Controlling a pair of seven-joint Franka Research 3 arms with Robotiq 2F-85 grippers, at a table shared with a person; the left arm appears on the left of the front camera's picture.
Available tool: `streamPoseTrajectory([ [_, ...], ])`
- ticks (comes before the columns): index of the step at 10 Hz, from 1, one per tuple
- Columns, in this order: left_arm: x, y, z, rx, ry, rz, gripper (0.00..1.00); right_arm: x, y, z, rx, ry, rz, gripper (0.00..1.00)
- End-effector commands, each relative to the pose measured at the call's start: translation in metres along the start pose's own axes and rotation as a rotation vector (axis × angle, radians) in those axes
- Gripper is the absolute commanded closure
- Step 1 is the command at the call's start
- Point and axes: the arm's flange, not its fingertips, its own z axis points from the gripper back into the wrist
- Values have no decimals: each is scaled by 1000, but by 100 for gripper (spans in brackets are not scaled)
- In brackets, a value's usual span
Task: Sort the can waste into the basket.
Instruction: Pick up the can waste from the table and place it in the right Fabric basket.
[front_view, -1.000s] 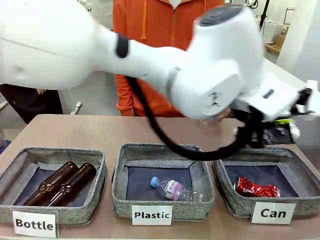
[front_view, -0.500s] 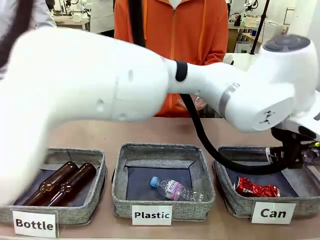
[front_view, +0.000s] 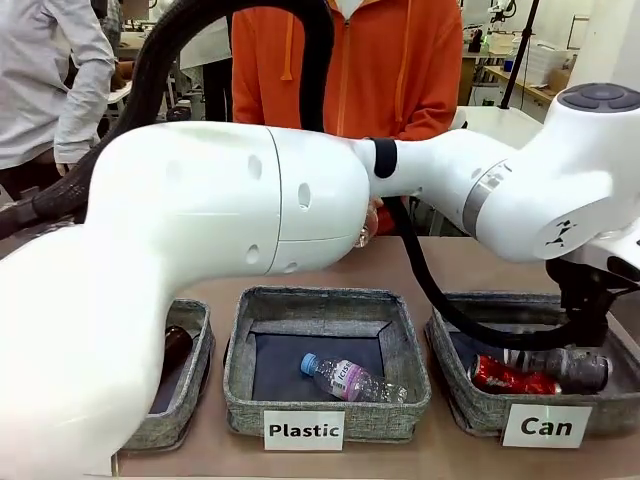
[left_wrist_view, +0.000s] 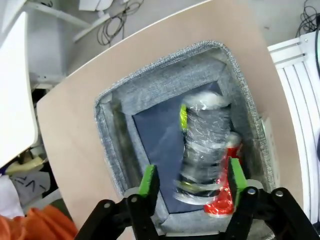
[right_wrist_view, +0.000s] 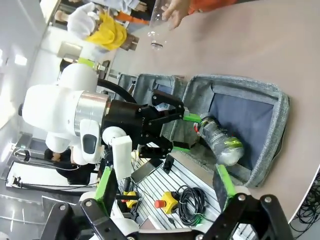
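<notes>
Looking down, the left wrist view shows parted jaws above black can (left_wrist_view: 205, 145), beside red can (left_wrist_view: 224, 197).

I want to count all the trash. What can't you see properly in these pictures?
- Bottle basket, front view: the white left arm covers most of it.
- Black can, left wrist view: motion-blurred, markings unreadable.
- Red can, left wrist view: partly behind the black can and an end effector finger.
</notes>
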Motion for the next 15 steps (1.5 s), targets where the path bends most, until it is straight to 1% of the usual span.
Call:
streamPoseTrajectory([
  [1,14,13,0,18,24,-10,0,-4,-3,5,-32,-25,-57,0],
  [2,12,12,-2,18,28,-5,0,-8,-5,10,-44,-49,-77,0],
  [5,9,13,-3,19,38,-2,0,-7,-5,10,-44,-73,-80,0],
  [11,6,14,-1,25,45,1,0,-8,-5,10,-54,-65,-72,0],
  [13,4,14,4,-11,39,41,0,-8,-6,10,-49,-68,-73,0],
  [15,-4,9,14,0,34,50,0,-8,-6,8,-49,-57,-67,0],
])
